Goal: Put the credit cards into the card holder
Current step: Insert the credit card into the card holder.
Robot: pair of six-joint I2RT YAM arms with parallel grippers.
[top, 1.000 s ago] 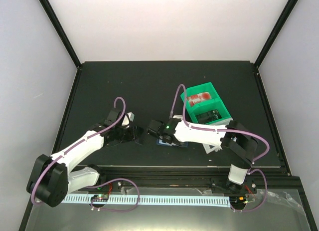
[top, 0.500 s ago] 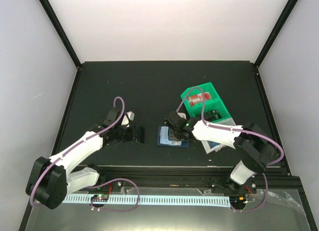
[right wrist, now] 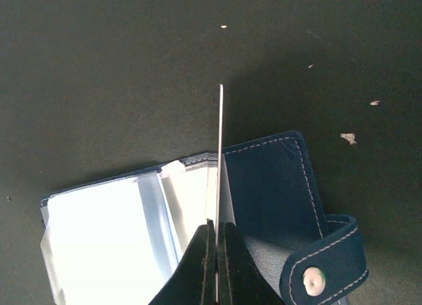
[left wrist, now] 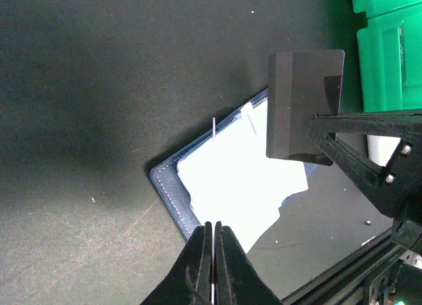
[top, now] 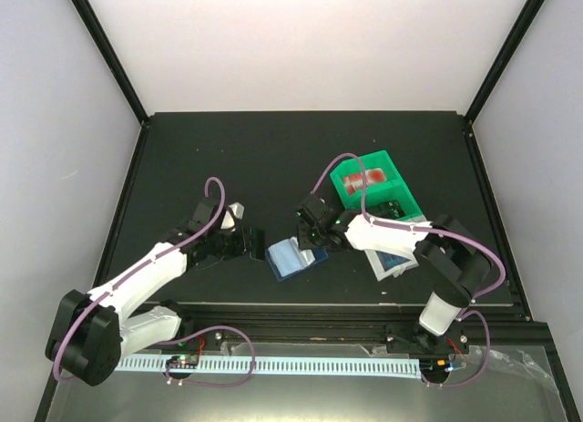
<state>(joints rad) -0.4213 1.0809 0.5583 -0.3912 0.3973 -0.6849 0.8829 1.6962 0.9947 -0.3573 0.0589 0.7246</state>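
Card holder: a dark navy blue folding card holder [right wrist: 264, 186] with a snap tab lies open on the black worktop [top: 228, 158] between the arms, pale pockets up.
Right gripper [right wrist: 216, 229]: jaws clenched on a dark rectangular plastic credit card [left wrist: 304, 106] over the pockets; whether it touches them I cannot tell.
Left gripper [left wrist: 213, 229]: jaws clenched on a second thin credit card [left wrist: 215, 130], seen edge-on, near the holder's corner.
Handling: the cards look light, stiff and slick, best pinched at the middle of one long edge. The holder looks soft and likely to slide under a push.
Nearby: a green plastic bin [left wrist: 389, 48] and a white bin [top: 390, 267] sit by the right arm.
In the way: each held card crowds the other's approach.
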